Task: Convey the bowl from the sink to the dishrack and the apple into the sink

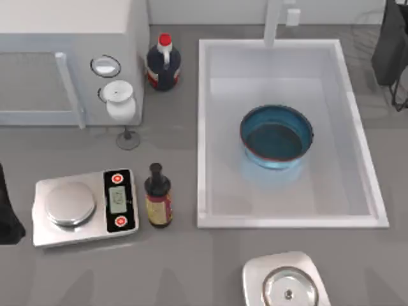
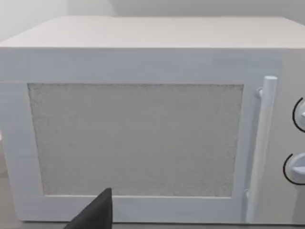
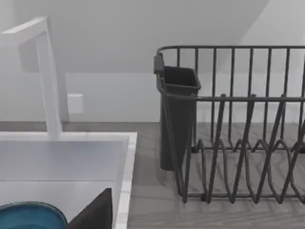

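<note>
I see the sink (image 1: 287,217) on the desk (image 1: 191,268), with the bowl (image 1: 276,136) sitting upright inside it, ahead of my right jaws (image 3: 95,212). The dishrack (image 3: 238,129) is cut off at the edge. My left jaws (image 2: 93,214) face the microwave (image 2: 143,133). Only one dark fingertip of each shows, so I cannot tell whether either is released or clenched.

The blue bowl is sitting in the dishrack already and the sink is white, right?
Not quite. The blue bowl is not in the dishrack; the top view shows it sitting inside the sink, upright and near the middle of the basin. The right wrist view shows the dishrack with nothing in its slots. The sink is white, as you said.
</note>
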You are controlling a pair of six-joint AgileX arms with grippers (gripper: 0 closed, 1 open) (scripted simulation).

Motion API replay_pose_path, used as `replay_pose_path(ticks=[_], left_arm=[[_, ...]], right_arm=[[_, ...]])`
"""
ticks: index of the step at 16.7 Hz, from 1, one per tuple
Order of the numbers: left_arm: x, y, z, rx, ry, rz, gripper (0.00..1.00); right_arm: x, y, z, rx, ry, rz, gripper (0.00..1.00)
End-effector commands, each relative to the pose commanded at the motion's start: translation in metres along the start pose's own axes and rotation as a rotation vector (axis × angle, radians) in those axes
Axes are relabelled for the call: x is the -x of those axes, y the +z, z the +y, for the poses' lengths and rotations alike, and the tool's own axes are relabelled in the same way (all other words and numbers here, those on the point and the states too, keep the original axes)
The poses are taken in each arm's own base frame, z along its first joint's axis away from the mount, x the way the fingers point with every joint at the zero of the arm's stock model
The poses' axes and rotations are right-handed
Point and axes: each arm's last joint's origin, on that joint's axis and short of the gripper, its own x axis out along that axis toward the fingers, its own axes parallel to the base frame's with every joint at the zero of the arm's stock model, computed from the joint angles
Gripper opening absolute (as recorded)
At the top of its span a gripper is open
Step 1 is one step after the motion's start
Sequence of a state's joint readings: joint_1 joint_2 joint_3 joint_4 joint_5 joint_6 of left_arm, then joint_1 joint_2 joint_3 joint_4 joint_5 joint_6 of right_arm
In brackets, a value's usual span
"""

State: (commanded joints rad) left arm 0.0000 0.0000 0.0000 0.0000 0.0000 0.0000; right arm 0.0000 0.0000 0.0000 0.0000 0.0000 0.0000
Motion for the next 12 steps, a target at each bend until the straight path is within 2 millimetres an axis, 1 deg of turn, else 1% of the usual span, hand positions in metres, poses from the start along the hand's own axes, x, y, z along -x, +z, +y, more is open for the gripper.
replay_pose_path(ticks=[3,5,7,9,11,12], left_arm=[[0.000,0.000,0.000,0.000,0.000,0.000,1.00],[0.000,0.000,0.000,0.000,0.000,0.000,1.00],[0.000,0.000,0.000,0.000,0.000,0.000,1.00],[0.000,0.000,0.000,0.000,0.000,0.000,1.00],[0.000,0.000,0.000,0.000,0.000,0.000,1.00],[0.000,0.000,0.000,0.000,0.000,0.000,1.00]], right_arm=[[0.000,0.002,0.000,-0.001,-0.001,0.003,1.00],[0.000,0.013,0.000,-0.005,-0.003,0.023,1.00],[-0.003,0.032,0.001,-0.013,-0.001,0.062,1.00],[-0.010,0.057,0.004,-0.025,0.008,0.123,1.00],[-0.023,0.086,0.008,-0.039,0.024,0.205,1.00],[-0.033,0.100,0.011,-0.048,0.035,0.255,1.00]])
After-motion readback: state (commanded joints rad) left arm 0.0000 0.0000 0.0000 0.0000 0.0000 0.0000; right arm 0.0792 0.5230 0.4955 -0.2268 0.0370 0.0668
